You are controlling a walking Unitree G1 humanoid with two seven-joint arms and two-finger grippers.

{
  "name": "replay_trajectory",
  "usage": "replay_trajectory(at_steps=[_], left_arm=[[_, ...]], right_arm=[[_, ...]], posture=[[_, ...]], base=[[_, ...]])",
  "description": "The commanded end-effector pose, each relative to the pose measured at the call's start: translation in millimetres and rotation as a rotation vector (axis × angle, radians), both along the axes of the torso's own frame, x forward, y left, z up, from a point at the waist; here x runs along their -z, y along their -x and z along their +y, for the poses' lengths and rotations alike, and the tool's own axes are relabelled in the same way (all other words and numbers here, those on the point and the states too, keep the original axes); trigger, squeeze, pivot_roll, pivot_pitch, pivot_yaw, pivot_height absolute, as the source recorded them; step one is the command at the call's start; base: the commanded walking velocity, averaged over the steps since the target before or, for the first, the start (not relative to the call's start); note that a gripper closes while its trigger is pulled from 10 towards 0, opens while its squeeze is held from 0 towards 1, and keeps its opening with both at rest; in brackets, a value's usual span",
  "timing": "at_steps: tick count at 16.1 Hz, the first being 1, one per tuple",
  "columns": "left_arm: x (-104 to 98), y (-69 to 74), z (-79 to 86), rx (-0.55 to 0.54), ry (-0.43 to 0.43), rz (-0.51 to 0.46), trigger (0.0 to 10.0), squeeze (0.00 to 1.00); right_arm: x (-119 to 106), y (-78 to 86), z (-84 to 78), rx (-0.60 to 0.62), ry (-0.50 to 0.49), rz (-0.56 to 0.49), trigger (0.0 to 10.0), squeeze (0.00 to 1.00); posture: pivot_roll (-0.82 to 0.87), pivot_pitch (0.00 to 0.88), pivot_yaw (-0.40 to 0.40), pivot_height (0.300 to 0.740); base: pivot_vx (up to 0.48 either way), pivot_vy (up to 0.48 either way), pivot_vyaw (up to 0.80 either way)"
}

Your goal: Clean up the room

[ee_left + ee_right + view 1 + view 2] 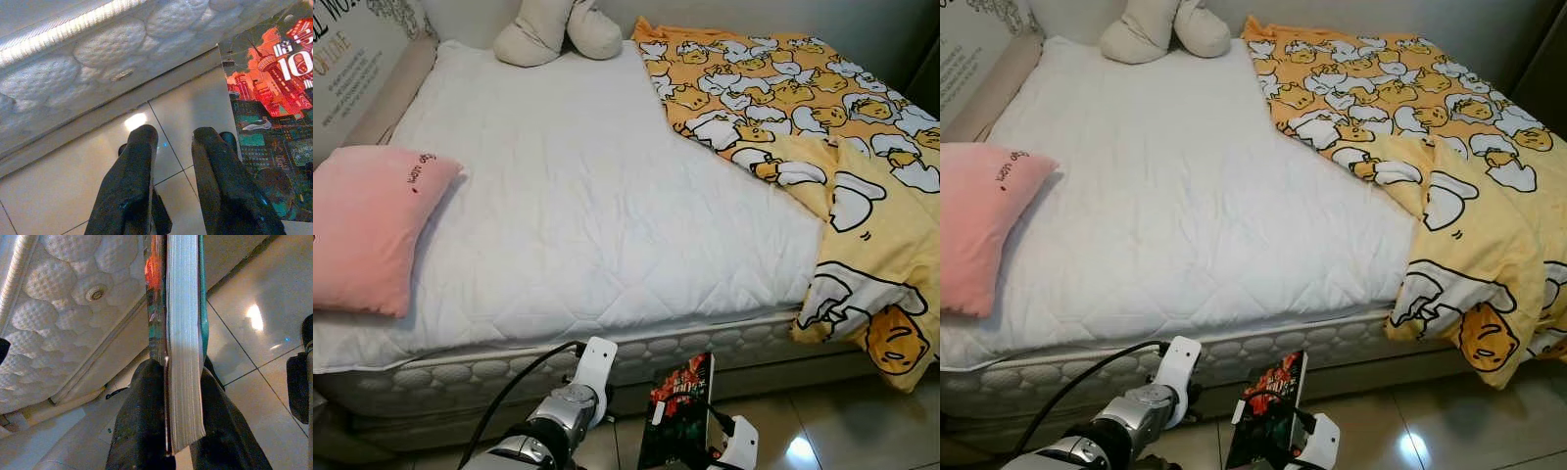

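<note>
Book (677, 411): glossy printed cover w/ matt white paper page edges, pinched btwn the matt black fingers (142, 431) of the right gripper (183, 382); left gripper (171, 142) fingers same dull black, slightly scuffed. Mattress (587, 215) top is white quilted cloth, side a bumpy padded fabric; pink pillow (367, 225) looks soft plush, yellow egg-print blanket (822, 147) smooth thin cloth. Floor (803, 421) is shiny pale tile w/ light glare; left arm (558, 416) bright brushed metal.

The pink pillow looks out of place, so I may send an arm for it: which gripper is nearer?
Left. The left gripper hangs empty by the mattress side, on the pillow's side of the bed. The right gripper, further right, is clamped on a book.
</note>
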State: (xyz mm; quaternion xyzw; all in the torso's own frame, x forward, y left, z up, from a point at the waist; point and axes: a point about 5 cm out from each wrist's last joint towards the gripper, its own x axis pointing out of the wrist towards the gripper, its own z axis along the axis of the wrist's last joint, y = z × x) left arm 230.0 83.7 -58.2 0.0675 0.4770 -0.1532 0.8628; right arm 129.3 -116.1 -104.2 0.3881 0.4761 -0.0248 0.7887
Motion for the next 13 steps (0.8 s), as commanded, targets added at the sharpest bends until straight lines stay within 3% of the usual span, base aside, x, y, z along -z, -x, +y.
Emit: replay_trajectory(at_steps=[1, 9, 10, 11, 12, 13], left_arm=[[-1.5, -2.0, -1.9, -0.02, 0.014, 0.003, 10.0, 0.0], [-1.5, -2.0, -1.9, -0.02, 0.014, 0.003, 10.0, 0.0], [-2.2, -8.1, 19.7, -0.04, -0.048, -0.056, 10.0, 1.0], [-6.6, -17.1, 45.4, -0.11, -0.101, -0.121, 10.0, 1.0], [-8.4, -19.8, 50.6, -0.132, -0.109, -0.139, 10.0, 0.12], [-9.4, -21.2, 51.5, -0.145, -0.109, -0.144, 10.0, 0.0]], right_arm=[[-53.4, -107.3, -65.3, -0.383, 0.581, -0.351, 0.0, 0.0], [-53.4, -107.3, -65.3, -0.383, 0.581, -0.351, 0.0, 0.0], [-44.9, -97.8, -55.5, -0.367, 0.571, -0.299, 0.0, 1.0], [-35.2, -84.5, -46.6, -0.365, 0.582, -0.238, 0.0, 1.0], [-33.8, -82.6, -44.9, -0.362, 0.586, -0.23, 0.0, 1.0], [-35.0, -84.6, -44.3, -0.356, 0.586, -0.236, 0.0, 1.0]], posture=[[0.06, 0.0, -0.036, 0.74], [0.06, 0.0, -0.036, 0.74], [0.09, 0.0, 0.0, 0.74], [0.09, 0.0, 0.0, 0.74], [0.09, 0.0, 0.0, 0.74], [0.09, 0.0, 0.0, 0.74]], base=[[0.0, 0.0, 0.0], [0.0, 0.0, 0.0], [0.0, 0.0, 0.0], [0.0, 0.0, 0.0], [0.0, 0.0, 0.0], [0.0, 0.0, 0.0]])
